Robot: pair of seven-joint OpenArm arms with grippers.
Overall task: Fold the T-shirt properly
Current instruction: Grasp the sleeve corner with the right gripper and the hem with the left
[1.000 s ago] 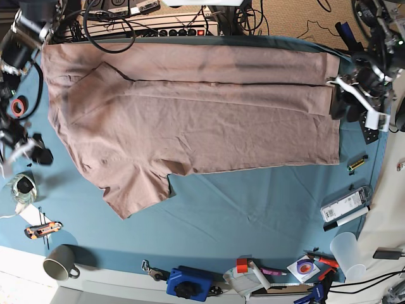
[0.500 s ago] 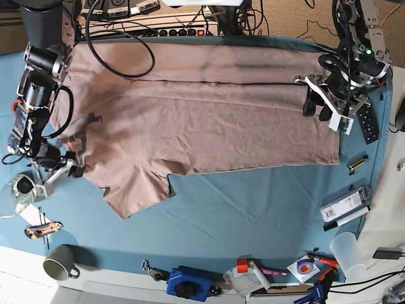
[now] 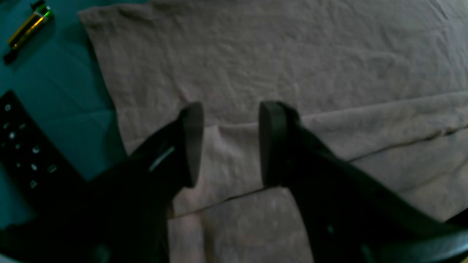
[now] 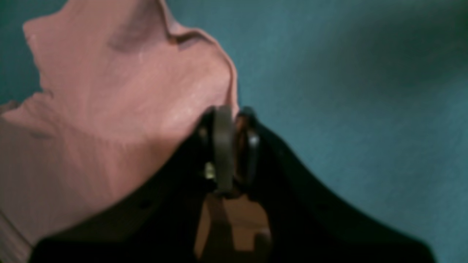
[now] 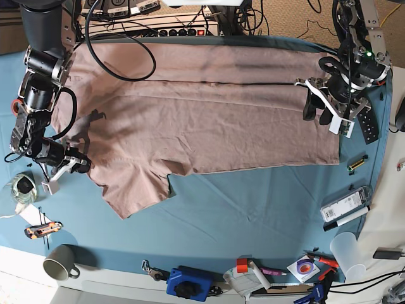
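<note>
The pink-beige T-shirt (image 5: 202,120) lies spread across the teal table cloth (image 5: 253,209), with a long fold line running along its upper part. One sleeve sticks out toward the front left. In the right wrist view my right gripper (image 4: 232,120) is shut on the edge of the T-shirt (image 4: 109,109), and the cloth shows between its fingers. In the base view that right gripper (image 5: 77,166) sits at the shirt's left edge. My left gripper (image 3: 230,124) hangs open over the folded hem of the T-shirt (image 3: 292,65), at the left gripper (image 5: 317,109) position near the shirt's right end.
A black remote (image 5: 369,123) and a yellow-green pen (image 5: 357,163) lie just right of the shirt. A tape roll (image 5: 24,185), cutter (image 5: 43,229) and mug (image 5: 60,261) sit front left. Tools, a blue device (image 5: 188,283) and a cup (image 5: 349,253) line the front edge. Cables and a power strip (image 5: 164,28) run along the back.
My right gripper came in to the shirt's left edge and shut on it. My left arm shifted a little over the hem and then held still, open.
</note>
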